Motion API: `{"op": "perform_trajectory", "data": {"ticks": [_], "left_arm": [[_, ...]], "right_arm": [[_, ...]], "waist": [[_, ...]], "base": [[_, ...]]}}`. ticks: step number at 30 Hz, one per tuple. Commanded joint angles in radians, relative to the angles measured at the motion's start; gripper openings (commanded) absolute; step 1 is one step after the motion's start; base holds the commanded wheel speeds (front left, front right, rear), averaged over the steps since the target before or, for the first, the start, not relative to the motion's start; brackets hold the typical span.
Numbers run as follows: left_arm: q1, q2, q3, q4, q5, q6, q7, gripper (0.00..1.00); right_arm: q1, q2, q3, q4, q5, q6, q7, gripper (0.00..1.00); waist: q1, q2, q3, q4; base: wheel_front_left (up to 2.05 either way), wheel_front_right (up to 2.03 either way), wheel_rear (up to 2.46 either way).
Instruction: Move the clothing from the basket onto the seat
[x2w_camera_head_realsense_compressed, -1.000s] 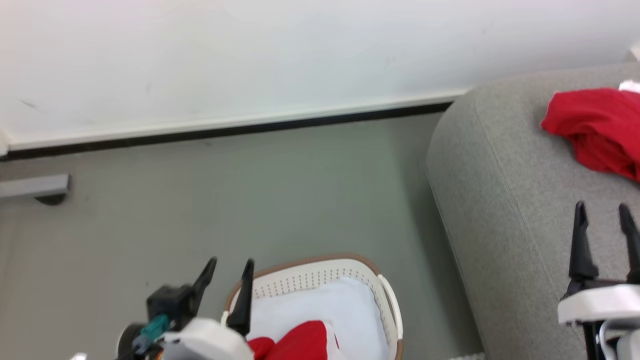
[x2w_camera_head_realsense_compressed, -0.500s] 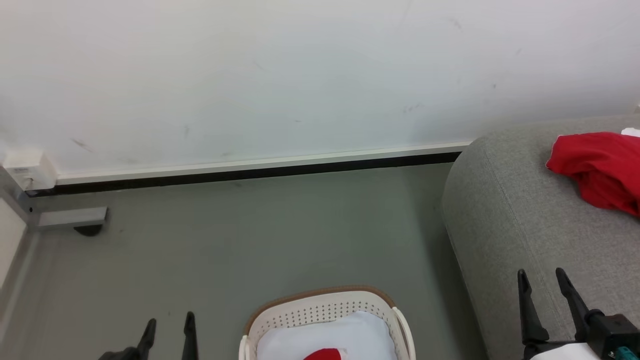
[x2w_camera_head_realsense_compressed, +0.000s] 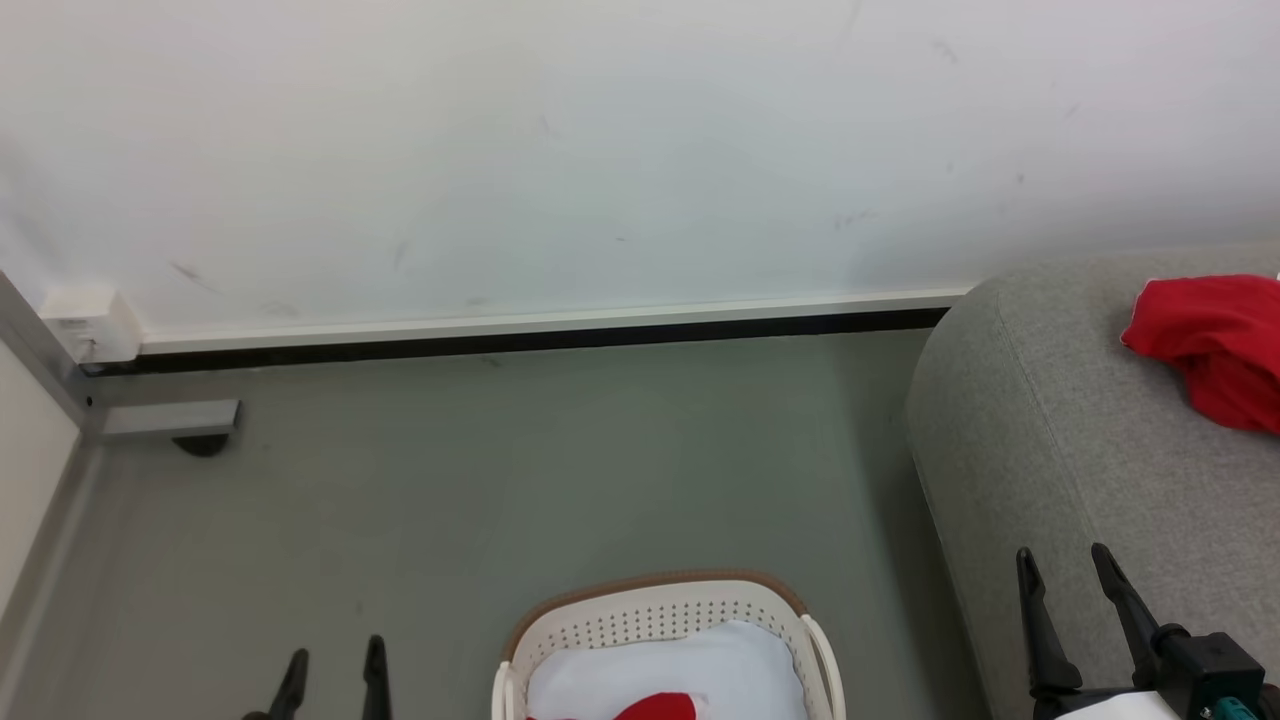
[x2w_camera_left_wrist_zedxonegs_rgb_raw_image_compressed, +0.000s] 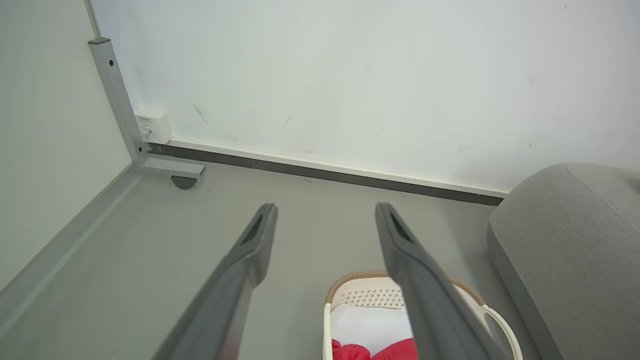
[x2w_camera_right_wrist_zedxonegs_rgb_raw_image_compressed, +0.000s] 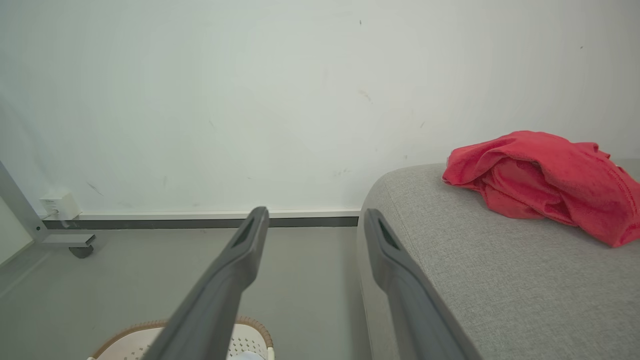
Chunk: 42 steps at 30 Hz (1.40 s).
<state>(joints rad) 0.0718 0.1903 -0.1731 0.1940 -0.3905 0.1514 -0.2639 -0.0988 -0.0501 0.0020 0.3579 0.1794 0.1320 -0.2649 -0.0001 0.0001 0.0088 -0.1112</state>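
Lying on seat (x2w_camera_head_realsense_compressed: 1050, 450): red clothing (x2w_camera_head_realsense_compressed: 1210, 350)

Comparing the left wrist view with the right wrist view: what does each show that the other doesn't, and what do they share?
Left wrist view: the left gripper, jaws open, and red clothing inside the basket. Right wrist view: the right gripper, jaws open, and a crumpled red garment on the seat. Shared: basket, seat, floor, wall and wall socket.
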Motion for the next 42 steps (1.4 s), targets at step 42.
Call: {"op": "perform_trajectory", "data": {"ticks": [42], "left_arm": [[-0.657,-0.126,-0.379,0.798,0.234,-0.033,0.508,1.00]], "right_arm": [[-0.233,-0.001,-0.016,-0.038,0.146,-0.002,0.001,1.00]], "waist": [[0.0001,-0.0001,0.471,-0.200]], "base": [[0.00,0.00,0.00]]}}
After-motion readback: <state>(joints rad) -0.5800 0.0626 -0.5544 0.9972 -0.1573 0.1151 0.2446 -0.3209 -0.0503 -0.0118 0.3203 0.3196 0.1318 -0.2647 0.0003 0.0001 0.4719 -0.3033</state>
